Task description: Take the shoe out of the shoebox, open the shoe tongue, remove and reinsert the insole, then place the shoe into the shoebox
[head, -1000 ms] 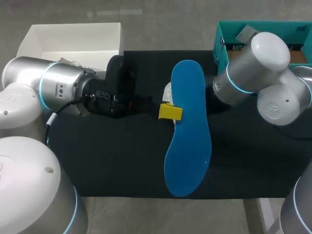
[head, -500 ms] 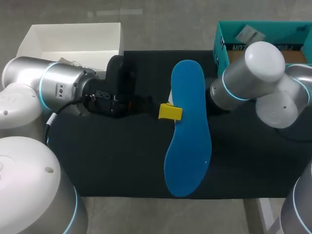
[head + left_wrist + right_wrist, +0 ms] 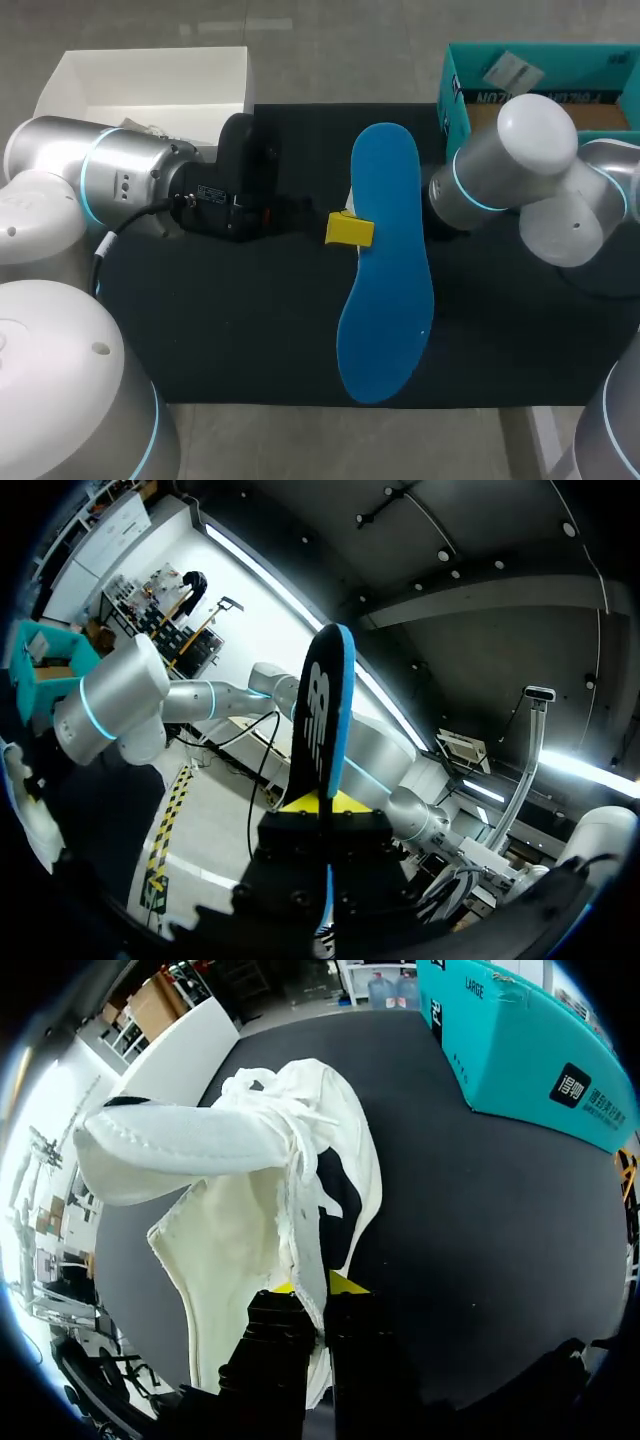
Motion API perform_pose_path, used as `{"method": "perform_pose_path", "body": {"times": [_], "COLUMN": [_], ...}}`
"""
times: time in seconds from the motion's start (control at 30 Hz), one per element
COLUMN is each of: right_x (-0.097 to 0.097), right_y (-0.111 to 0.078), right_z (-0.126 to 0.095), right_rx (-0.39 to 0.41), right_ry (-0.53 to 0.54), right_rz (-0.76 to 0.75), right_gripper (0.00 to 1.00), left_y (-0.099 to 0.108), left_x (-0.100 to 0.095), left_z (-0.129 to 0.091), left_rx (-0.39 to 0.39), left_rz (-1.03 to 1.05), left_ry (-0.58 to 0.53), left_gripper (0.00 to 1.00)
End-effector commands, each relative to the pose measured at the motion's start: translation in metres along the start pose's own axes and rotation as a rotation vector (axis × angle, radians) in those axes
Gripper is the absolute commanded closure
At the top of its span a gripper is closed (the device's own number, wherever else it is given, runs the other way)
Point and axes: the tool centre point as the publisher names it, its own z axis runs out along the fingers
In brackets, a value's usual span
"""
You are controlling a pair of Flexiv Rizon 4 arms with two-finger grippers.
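My left gripper (image 3: 349,230) is shut on the edge of the blue insole (image 3: 385,280) and holds it flat above the mat. In the left wrist view the insole (image 3: 325,710) stands up ahead of the left gripper (image 3: 322,802), showing its black underside and blue rim. The white shoe (image 3: 250,1190) lies on the black mat with its tongue pulled open, and my right gripper (image 3: 312,1288) is shut on its side wall. From above, only a sliver of the shoe (image 3: 343,188) shows beside the insole. The insole and my right arm (image 3: 500,170) hide the right gripper there.
The teal shoebox (image 3: 455,95) stands at the mat's far right corner, close behind my right arm; it is also seen ahead of the shoe as the teal shoebox (image 3: 520,1050). A white open box (image 3: 150,75) sits at the far left. The black mat (image 3: 250,330) covers the table.
My right arm has swung a little to the left, toward the insole. The left arm and the insole have kept still.
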Motion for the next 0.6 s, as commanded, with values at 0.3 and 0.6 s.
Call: {"method": "perform_pose_path", "body": {"times": [0.3,0.6], "right_x": [0.0,-0.004], "right_y": [-0.009,-0.003], "right_z": [-0.006,-0.047], "right_rx": [0.011,0.008], "right_ry": [0.112,0.151], "right_rz": [0.005,-0.028], "right_gripper": [0.0,0.0], "left_y": [0.0,0.0], "left_x": [0.0,0.0], "left_z": [0.001,0.001], "left_rx": [-0.002,-0.002], "left_rz": [-0.001,-0.001], "left_ry": [-0.001,-0.001], "left_gripper": [1.0,1.0]}}
